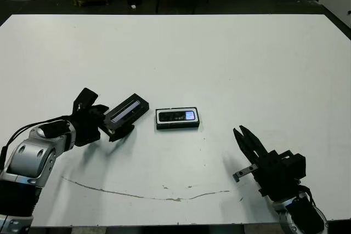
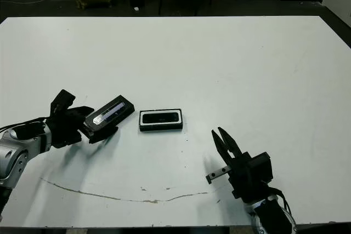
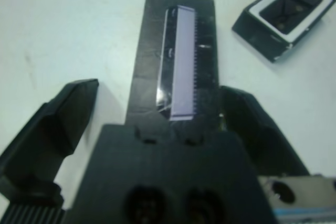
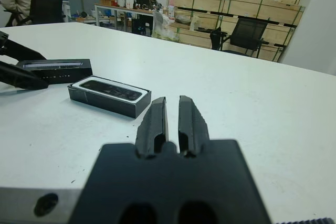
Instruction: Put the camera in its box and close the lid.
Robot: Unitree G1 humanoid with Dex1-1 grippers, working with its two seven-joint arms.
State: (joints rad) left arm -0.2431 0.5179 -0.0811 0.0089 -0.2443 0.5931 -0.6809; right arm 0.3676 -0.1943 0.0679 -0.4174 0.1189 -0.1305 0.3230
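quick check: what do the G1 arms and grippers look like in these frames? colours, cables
Both grippers, left gripper and right gripper, are matte black with two tapered fingers on a blocky black body. The left forearm is silver-grey metal with a black cable looped beside it. The right wrist shows a small grey metal bracket.

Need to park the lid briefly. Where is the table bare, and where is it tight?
Bare: the whole far half of the table beyond the box, and the stretch between box and right tool. Tight: the lid, between the left tool's fingers, lies just beside the box.
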